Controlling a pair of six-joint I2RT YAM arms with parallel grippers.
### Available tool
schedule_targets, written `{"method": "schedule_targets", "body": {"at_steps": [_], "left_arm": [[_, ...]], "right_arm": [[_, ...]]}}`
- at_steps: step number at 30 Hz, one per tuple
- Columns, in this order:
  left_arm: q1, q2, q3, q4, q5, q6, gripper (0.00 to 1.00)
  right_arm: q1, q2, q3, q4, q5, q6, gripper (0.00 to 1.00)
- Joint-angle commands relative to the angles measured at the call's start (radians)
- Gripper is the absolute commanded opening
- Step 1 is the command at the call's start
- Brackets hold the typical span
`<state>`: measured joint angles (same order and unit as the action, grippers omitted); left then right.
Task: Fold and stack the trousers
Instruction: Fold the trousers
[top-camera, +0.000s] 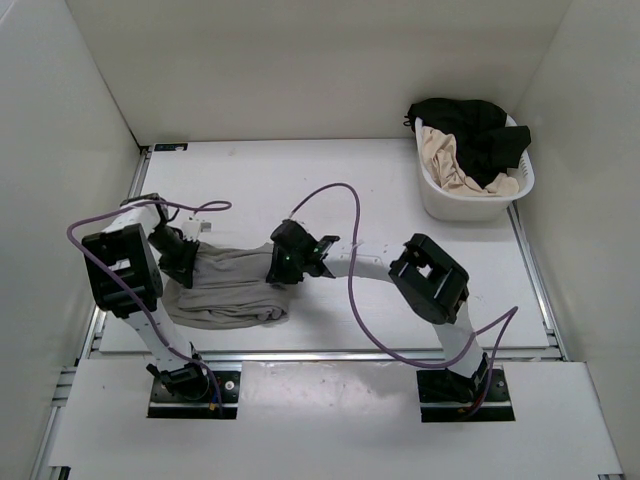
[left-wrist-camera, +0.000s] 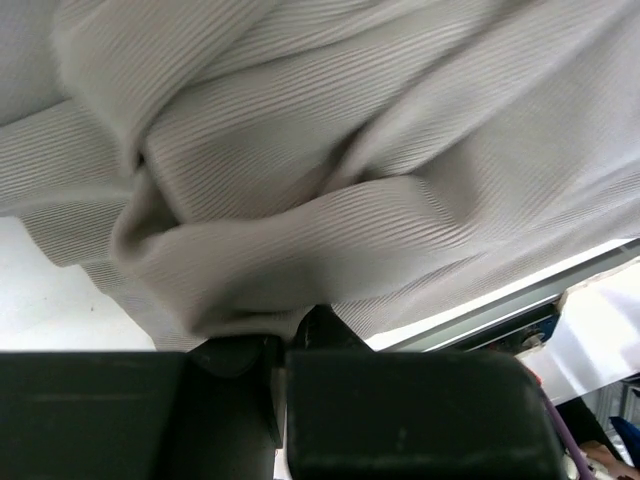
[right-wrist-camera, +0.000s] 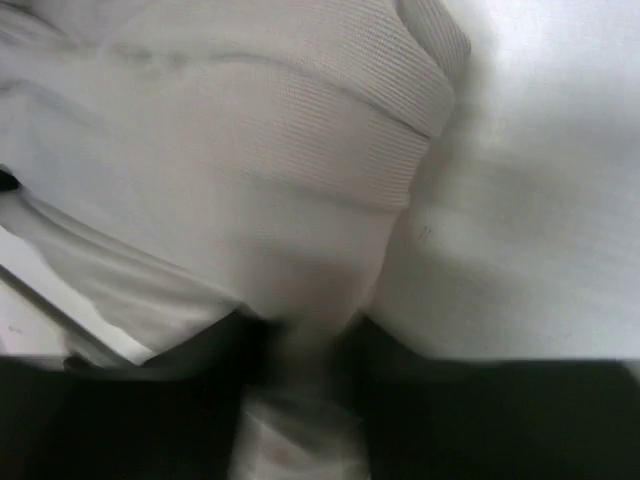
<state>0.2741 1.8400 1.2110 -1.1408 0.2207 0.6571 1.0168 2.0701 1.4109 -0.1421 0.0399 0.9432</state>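
The grey trousers (top-camera: 232, 288) lie bunched in a wide folded heap on the white table (top-camera: 330, 180), left of centre. My left gripper (top-camera: 188, 262) is at the heap's left end. In the left wrist view the ribbed grey fabric (left-wrist-camera: 330, 150) fills the frame and a fold of it is pinched in my left gripper (left-wrist-camera: 283, 340). My right gripper (top-camera: 283, 268) is at the heap's right end. In the right wrist view the cloth (right-wrist-camera: 250, 170) runs down between the fingers of my right gripper (right-wrist-camera: 300, 345), which is closing on it.
A white basket (top-camera: 440, 200) stands at the back right, holding a black garment (top-camera: 475, 135) and a beige cream garment (top-camera: 450, 160). White walls enclose the table on three sides. A metal rail (top-camera: 330, 355) runs along the table's near edge.
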Motion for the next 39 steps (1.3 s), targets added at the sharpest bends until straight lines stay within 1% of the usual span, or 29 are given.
{"method": "schedule_targets", "body": {"at_steps": [1, 2, 4, 5, 6, 7, 9, 10, 11, 13, 14, 16, 17, 19, 20, 21, 22, 23, 24, 26, 28, 30, 33, 37, 38, 39], "left_arm": [[0.011, -0.039, 0.042, 0.019, 0.045, -0.002, 0.14], [0.011, -0.019, 0.057, 0.019, 0.060, -0.011, 0.14], [0.011, 0.002, 0.102, 0.007, 0.104, -0.020, 0.14], [0.002, 0.030, 0.123, -0.016, 0.129, -0.030, 0.14], [0.002, 0.045, 0.143, -0.028, 0.181, -0.043, 0.14], [-0.033, 0.059, 0.186, -0.042, 0.210, -0.043, 0.14], [-0.084, 0.099, 0.222, -0.074, 0.270, -0.053, 0.14], [-0.113, 0.110, 0.237, -0.100, 0.325, -0.062, 0.14], [-0.181, 0.120, 0.270, -0.111, 0.344, -0.062, 0.14], [-0.254, 0.156, 0.310, -0.122, 0.365, -0.099, 0.14], [-0.319, 0.169, 0.359, -0.122, 0.365, -0.108, 0.14], [-0.384, 0.220, 0.425, -0.140, 0.390, -0.135, 0.14], [-0.398, 0.240, 0.503, -0.163, 0.399, -0.145, 0.14], [-0.420, 0.287, 0.576, -0.174, 0.419, -0.187, 0.14], [-0.438, 0.288, 0.623, -0.174, 0.419, -0.198, 0.14], [-0.447, 0.298, 0.640, -0.174, 0.419, -0.208, 0.14], [-0.447, 0.298, 0.651, -0.174, 0.408, -0.229, 0.14], [-0.447, 0.289, 0.651, -0.174, 0.395, -0.229, 0.14], [-0.447, 0.268, 0.651, -0.174, 0.382, -0.240, 0.14], [-0.447, 0.242, 0.636, -0.174, 0.313, -0.240, 0.14], [-0.420, 0.202, 0.618, -0.174, 0.286, -0.231, 0.14], [-0.366, 0.202, 0.589, -0.174, 0.240, -0.208, 0.14], [-0.299, 0.251, 0.543, -0.174, 0.221, -0.162, 0.14], [-0.273, 0.359, 0.475, -0.174, 0.230, -0.114, 0.14], [-0.257, 0.373, 0.466, -0.174, 0.230, -0.114, 0.20], [-0.248, 0.384, 0.457, -0.159, 0.239, -0.114, 0.30]], "right_arm": [[-0.003, 0.007, -0.029, -0.057, -0.018, 0.020, 0.24], [-0.003, -0.008, -0.068, -0.057, -0.008, 0.043, 0.13], [-0.029, -0.085, -0.139, -0.073, 0.086, 0.065, 0.00], [-0.061, -0.149, -0.221, -0.073, 0.110, 0.078, 0.00], [-0.079, -0.181, -0.260, -0.073, 0.129, 0.091, 0.00], [-0.098, -0.214, -0.294, -0.073, 0.161, 0.091, 0.00], [-0.151, -0.289, -0.340, -0.094, 0.172, 0.062, 0.00], [-0.167, -0.303, -0.349, -0.111, 0.181, 0.013, 0.00], [-0.197, -0.314, -0.349, -0.154, 0.181, -0.016, 0.00], [-0.224, -0.327, -0.333, -0.207, 0.190, -0.073, 0.00], [-0.254, -0.349, -0.323, -0.235, 0.201, -0.121, 0.00], [-0.315, -0.393, -0.323, -0.292, 0.210, -0.147, 0.00], [-0.339, -0.415, -0.352, -0.304, 0.219, -0.147, 0.00], [-0.407, -0.496, -0.401, -0.304, 0.219, -0.147, 0.00], [-0.426, -0.521, -0.429, -0.292, 0.204, -0.147, 0.15], [-0.449, -0.557, -0.466, -0.274, 0.169, -0.159, 0.35], [-0.449, -0.567, -0.466, -0.274, 0.149, -0.175, 0.62], [-0.449, -0.567, -0.466, -0.274, 0.149, -0.187, 0.83], [-0.428, -0.567, -0.446, -0.315, 0.149, -0.187, 0.87], [-0.405, -0.567, -0.428, -0.338, 0.176, -0.196, 0.94], [-0.373, -0.556, -0.403, -0.358, 0.187, -0.196, 0.96], [-0.345, -0.545, -0.394, -0.358, 0.210, -0.175, 0.98], [-0.314, -0.524, -0.394, -0.332, 0.210, -0.146, 0.98], [-0.291, -0.495, -0.365, -0.295, 0.222, -0.132, 0.98], [-0.281, -0.481, -0.365, -0.286, 0.222, -0.132, 0.98], [-0.270, -0.472, -0.350, -0.277, 0.222, -0.132, 0.98]]}}
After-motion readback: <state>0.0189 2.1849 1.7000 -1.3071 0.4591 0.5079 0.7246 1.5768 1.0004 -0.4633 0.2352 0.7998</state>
